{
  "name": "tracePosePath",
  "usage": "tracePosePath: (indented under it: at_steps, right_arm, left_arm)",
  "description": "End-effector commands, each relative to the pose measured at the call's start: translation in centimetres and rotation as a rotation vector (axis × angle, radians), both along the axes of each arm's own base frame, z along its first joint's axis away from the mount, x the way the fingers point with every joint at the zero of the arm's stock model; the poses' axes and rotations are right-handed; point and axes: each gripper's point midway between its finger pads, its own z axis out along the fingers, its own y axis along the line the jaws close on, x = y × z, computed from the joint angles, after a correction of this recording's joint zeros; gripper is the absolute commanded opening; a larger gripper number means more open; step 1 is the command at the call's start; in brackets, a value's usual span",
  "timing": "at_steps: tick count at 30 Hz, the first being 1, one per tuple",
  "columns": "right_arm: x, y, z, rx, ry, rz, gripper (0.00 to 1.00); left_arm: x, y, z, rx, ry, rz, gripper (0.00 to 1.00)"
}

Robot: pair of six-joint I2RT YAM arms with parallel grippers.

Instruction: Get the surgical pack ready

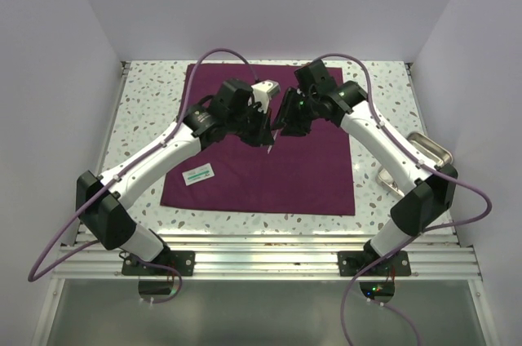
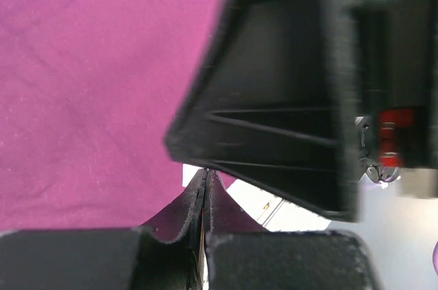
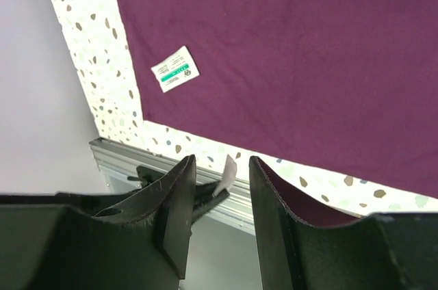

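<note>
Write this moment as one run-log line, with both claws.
left claw: shut | right claw: open | drape: spread flat | packet: lying on drape

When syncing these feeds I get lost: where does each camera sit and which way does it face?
Top external: above and behind the bases, looking down at the table; both arms show, left gripper and right gripper close together over the drape.
Left wrist: on the left arm, looking past its shut fingers at the drape and the right gripper's black body.
Right wrist: on the right arm, looking past its open fingers back at drape, packet and near rail.
Shared: top external and right wrist both show the packet.
</note>
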Motion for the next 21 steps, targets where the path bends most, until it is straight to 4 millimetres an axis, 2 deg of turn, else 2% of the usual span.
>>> tracePosePath:
  at_steps: [1, 8, 13, 16, 17, 18, 21]
  right_arm:
    - [0.3, 0.4, 1.0, -0.005, -0.004, -0.022, 0.4]
    - [-1.1, 0.5, -0.2, -0.039, 0.057, -0.001, 0.36]
    - [-1.7, 0.6, -0.6, -0.029, 0.081, 0.007, 0.24]
    - [-1.6, 0.7, -1.0, -0.031, 0.084, 0.004, 0.14]
    - [-1.4, 0.6, -1.0, -0.035, 0.082, 0.001, 0.06]
    - [-1.5, 0.6, -1.0, -0.033, 0.082, 0.003, 0.03]
    - [-1.2, 0.3, -0.8, -0.048, 0.066, -0.006, 0.0]
  left_arm:
    - [0.3, -0.4, 1.6, -0.005, -0.056, -0.019, 0.0]
    - [0.5, -0.2, 1.5, 0.018, -0.069, -0.014, 0.0]
    - [0.5, -0.2, 1.3, 0.022, -0.066, -0.015, 0.0]
    - [0.4, -0.4, 1.6, 0.009, -0.069, -0.019, 0.0]
    - [0.4, -0.3, 1.7, 0.006, -0.07, -0.018, 0.0]
    - [0.4, -0.3, 1.8, 0.006, -0.072, -0.017, 0.0]
    - [0.4, -0.1, 2.2, 0.003, -0.084, -0.012, 0.0]
